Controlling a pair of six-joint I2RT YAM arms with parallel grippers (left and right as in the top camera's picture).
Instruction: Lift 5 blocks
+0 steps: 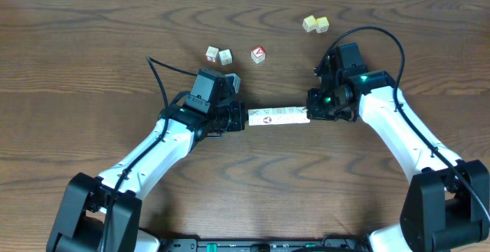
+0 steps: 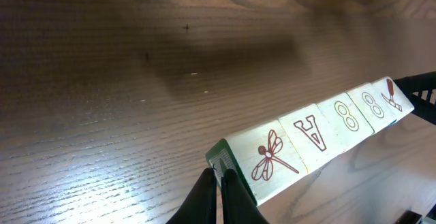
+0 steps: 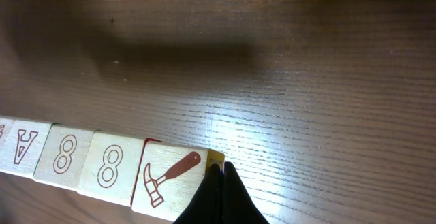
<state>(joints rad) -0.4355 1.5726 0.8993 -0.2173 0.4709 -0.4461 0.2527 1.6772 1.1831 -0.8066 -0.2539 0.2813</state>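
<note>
Five whitish blocks (image 1: 279, 116) sit end to end in one row between two grippers, the left gripper (image 1: 240, 117) and the right gripper (image 1: 311, 113), while two pale yellow cubes (image 1: 315, 24), two loose whitish cubes (image 1: 218, 55) and one red-faced cube (image 1: 258, 54) lie on the one wooden table (image 1: 76, 68).

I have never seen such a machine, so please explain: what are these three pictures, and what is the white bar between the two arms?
Two robot arms work at a wooden table. One picture looks down from above; the other two come from cameras on each wrist. The bar is a row of five blocks, squeezed end to end between the shut left gripper and the shut right gripper. Its shadow in the wrist views suggests it is off the table. Up close the blocks show a dragonfly, an A, two 8s and a hammer. Other cubes lie loose beyond.
</note>
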